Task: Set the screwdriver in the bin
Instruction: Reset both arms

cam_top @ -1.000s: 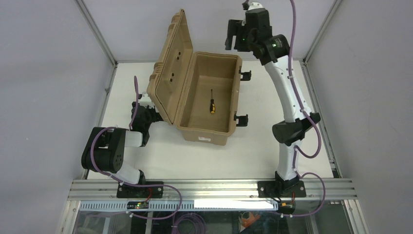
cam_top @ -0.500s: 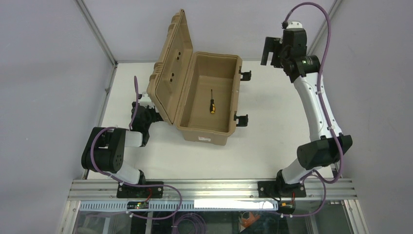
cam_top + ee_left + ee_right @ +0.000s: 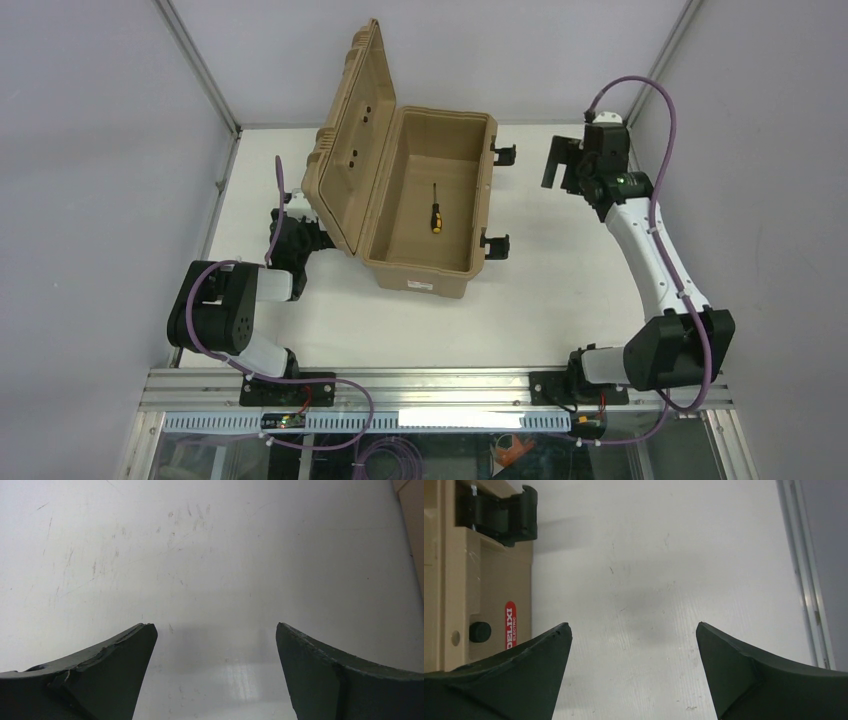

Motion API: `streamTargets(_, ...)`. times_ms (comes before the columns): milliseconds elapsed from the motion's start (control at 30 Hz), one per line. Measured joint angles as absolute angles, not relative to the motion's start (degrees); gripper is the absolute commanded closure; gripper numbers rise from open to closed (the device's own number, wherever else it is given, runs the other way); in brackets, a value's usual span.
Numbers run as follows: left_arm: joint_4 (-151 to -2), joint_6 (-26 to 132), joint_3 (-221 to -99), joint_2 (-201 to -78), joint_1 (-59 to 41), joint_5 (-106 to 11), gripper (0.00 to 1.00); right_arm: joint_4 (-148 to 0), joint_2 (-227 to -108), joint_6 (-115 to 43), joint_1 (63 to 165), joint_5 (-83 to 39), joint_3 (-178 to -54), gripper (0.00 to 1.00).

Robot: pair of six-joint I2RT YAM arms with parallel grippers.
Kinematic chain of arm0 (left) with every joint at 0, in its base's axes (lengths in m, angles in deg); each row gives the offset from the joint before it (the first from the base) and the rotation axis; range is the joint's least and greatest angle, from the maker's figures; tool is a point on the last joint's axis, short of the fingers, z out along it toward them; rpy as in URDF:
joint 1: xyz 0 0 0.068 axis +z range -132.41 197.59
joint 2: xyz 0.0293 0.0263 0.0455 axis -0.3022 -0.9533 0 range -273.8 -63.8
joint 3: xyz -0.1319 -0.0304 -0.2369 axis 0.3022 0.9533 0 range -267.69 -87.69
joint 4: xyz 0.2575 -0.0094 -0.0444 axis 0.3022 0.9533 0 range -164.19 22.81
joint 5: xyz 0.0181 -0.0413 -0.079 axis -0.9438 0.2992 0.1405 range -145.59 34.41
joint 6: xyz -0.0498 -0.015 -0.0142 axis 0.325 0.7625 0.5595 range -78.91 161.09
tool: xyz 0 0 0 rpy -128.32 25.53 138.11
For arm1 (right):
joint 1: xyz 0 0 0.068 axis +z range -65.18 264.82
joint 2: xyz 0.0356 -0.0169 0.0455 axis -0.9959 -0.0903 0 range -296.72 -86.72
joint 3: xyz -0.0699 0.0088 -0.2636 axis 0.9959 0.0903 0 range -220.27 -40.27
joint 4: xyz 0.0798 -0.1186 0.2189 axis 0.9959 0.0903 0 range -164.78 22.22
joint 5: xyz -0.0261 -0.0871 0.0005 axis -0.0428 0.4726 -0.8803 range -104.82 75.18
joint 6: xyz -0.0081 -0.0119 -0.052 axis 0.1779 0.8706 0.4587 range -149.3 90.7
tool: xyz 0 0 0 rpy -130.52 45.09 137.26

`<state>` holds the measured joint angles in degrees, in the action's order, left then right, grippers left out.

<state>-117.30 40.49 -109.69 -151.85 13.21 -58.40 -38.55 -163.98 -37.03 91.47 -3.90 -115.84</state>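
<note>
The tan bin (image 3: 420, 278) stands open at the table's middle, its ribbed lid (image 3: 352, 150) propped up on the left. On the bin's floor lies the screwdriver (image 3: 435, 213), yellow-and-black handle toward me, touching no gripper. My right gripper (image 3: 552, 163) hangs open and empty to the right of the bin, over bare table. Its wrist view shows the right gripper (image 3: 633, 625) with jaws wide apart and the bin's side (image 3: 454, 580) at the left. My left gripper (image 3: 290, 228) rests low beside the lid's outer face; the left gripper (image 3: 214, 625) is open on nothing.
Two black latches (image 3: 497, 243) (image 3: 505, 153) stick out from the bin's right side. A red label (image 3: 510, 625) marks that side. A metal rail (image 3: 805, 570) borders the table on the right. Grey walls close in the back and both sides.
My right arm has swung from above the bin's back right corner out to the right and lower, its jaws spreading wider. The screwdriver, bin and left arm have stayed put.
</note>
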Motion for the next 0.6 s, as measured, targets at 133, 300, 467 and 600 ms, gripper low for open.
streamTargets(133, -117.3, 40.5, -109.7, -151.8, 13.2, -58.4, 0.01, -40.7, -162.4, -38.4, 91.5, -5.0, -109.9, 0.01)
streamTargets(300, -117.3, 40.5, -109.7, -151.8, 13.2, -58.4, 0.01, -42.9, -161.9, -40.0, 91.5, -5.3, -104.8, 0.01)
streamTargets(467, -117.3, 40.5, -109.7, -151.8, 13.2, -58.4, 0.01, -45.4, -161.4, -41.2, 91.5, -6.2, -99.1, 0.01)
streamTargets(600, -117.3, 40.5, -109.7, -151.8, 13.2, -58.4, 0.01, -46.0, -161.4, -41.4, 91.5, -6.5, -97.8, 0.01)
